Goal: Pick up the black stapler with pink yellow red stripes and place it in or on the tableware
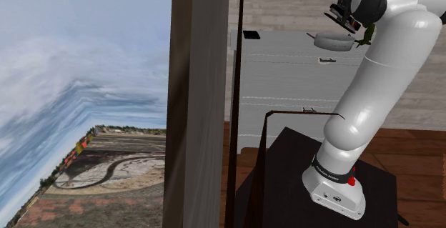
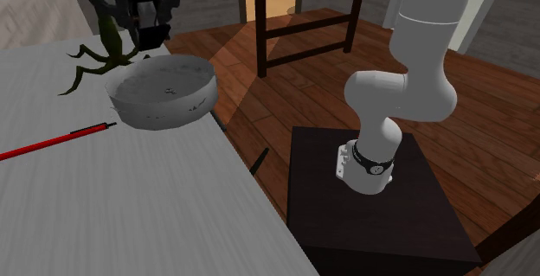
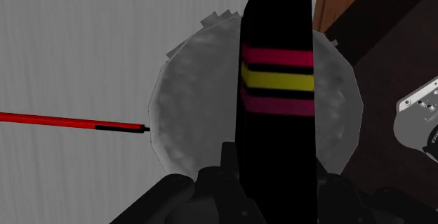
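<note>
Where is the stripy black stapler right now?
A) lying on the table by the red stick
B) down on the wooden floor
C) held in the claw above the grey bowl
C: the claw clasps the stapler, and the grey bowl shows right behind it in the wrist view.

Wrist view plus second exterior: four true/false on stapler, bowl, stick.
1. The black stapler with pink, yellow and red stripes is clasped by the black gripper. True.
2. The stapler rests inside the round grey bowl. False: it is held above the bowl.
3. A red stick with a black end lies on the grey table beside the bowl. True.
4. The bowl stands on the dark stand. False: it stands on the table.
</note>
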You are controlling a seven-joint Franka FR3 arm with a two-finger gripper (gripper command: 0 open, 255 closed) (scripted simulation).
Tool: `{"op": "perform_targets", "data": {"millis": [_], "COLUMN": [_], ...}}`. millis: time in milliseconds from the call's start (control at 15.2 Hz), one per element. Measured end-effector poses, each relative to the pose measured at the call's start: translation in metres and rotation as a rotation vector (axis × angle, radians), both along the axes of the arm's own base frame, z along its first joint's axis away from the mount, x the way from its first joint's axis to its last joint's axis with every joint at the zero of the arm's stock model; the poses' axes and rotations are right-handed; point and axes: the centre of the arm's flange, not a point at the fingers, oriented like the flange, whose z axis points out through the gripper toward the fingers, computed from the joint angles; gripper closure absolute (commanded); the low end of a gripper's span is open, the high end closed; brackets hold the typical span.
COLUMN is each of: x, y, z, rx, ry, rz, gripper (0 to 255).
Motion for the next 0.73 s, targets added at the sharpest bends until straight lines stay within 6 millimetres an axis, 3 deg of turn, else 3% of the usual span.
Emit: {"op": "perform_targets", "data": {"millis": [726], "x": [-0.002], "y": [-0.001], "z": [-0.053], "rx": [0.0], "ry": [0.0], "rz": [0.001], "gripper": [255]}}
